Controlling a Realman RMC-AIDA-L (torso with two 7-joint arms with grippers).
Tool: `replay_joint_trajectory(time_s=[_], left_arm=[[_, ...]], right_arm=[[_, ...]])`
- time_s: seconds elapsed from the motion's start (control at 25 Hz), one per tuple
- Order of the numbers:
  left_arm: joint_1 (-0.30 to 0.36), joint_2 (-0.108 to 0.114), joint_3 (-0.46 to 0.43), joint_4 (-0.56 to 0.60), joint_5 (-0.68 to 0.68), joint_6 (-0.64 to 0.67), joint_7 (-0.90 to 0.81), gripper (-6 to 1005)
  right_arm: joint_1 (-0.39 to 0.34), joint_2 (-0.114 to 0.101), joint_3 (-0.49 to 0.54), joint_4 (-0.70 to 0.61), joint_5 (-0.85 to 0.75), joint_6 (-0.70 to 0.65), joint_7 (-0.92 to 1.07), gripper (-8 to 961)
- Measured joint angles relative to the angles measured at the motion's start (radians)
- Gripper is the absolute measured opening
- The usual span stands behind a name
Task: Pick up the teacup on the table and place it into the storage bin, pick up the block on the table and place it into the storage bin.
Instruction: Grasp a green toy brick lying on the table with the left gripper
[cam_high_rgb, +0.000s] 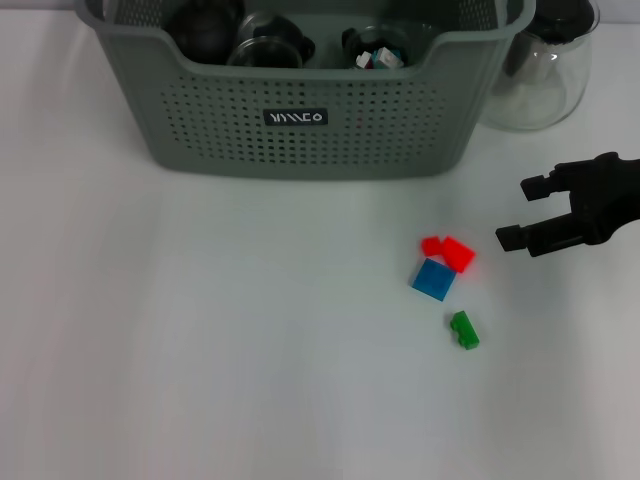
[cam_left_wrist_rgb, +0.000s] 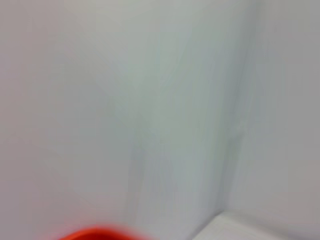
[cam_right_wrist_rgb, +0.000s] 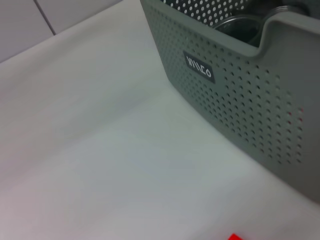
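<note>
Grey-green plastic makes the storage bin (cam_high_rgb: 300, 110) at the back of the white table (cam_high_rgb: 200, 350) in the head view. Dark glass cups (cam_high_rgb: 268, 45) and small bits sit inside it. A clear glass pot (cam_high_rgb: 545, 70) stands just beside its right end. Red blocks (cam_high_rgb: 450, 250), a blue block (cam_high_rgb: 434, 279) and a green block (cam_high_rgb: 464, 330) lie near each other on the table. The right gripper (cam_high_rgb: 525, 212) hangs just right of them, fingers spread, holding nothing.

The left wrist view shows only a pale surface and a red edge (cam_left_wrist_rgb: 100, 234).

The right wrist view shows the bin's holey wall and black label (cam_right_wrist_rgb: 200, 67), plus a red corner (cam_right_wrist_rgb: 235, 237).
</note>
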Motion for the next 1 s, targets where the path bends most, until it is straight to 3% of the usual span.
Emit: replay_joint_trajectory(time_s=[0.08, 0.12, 0.2, 0.44, 0.68, 0.72, 1.0], left_arm=[[0.053, -0.013, -0.032, 0.074, -0.079, 0.140, 0.056, 939], [0.053, -0.013, -0.032, 0.074, -0.079, 0.140, 0.056, 939], [0.106, -0.019, -0.046, 0.123, -0.154, 0.350, 0.101, 938], [0.116, -0.020, -0.035, 0.038, -0.098, 0.594, 0.117, 937], [0.101, -0.019, 0.018, -0.059, 0.006, 0.618, 0.125, 936], [0.093, -0.021, 0.079, -0.073, 0.057, 0.598, 0.117, 936], [0.049, -0.024, 0.294, -0.078, 0.147, 0.520, 0.030, 935]], right_arm=[[0.002, 0.000, 0.002, 0.000, 0.000, 0.002, 0.000, 946], [0.002, 0.000, 0.003, 0.000, 0.000, 0.004, 0.001, 946], [0.003, -0.001, 0.004, 0.006, 0.000, 0.007, 0.003, 946], [0.005, -0.002, 0.008, 0.041, 0.006, 0.022, 0.002, 946], [0.003, 0.007, 0.017, 0.059, 0.004, 0.042, 0.003, 946], [0.003, 0.007, 0.017, 0.062, 0.005, 0.043, 0.005, 946], [0.010, 0.004, 0.035, 0.065, 0.006, 0.044, 0.009, 946]])
